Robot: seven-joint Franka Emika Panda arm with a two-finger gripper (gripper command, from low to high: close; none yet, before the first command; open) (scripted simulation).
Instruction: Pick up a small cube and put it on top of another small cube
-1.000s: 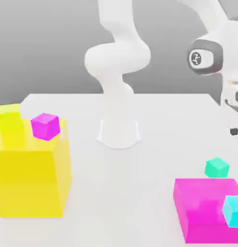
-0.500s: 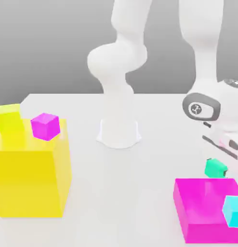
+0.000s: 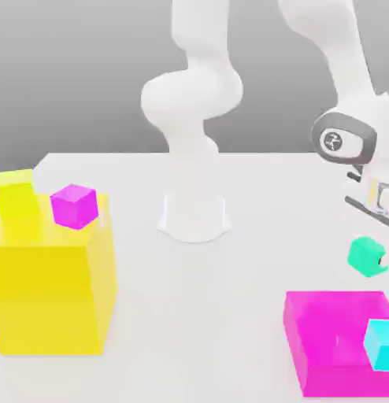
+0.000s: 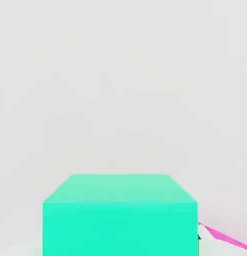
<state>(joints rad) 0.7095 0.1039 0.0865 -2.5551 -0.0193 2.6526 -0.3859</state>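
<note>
At the exterior view's right, the jaws are closed tight on the small teal-green cube, holding it clear of the white desk, above the far edge of the flat magenta block. A small cyan cube rests on that block's right side.
</note>
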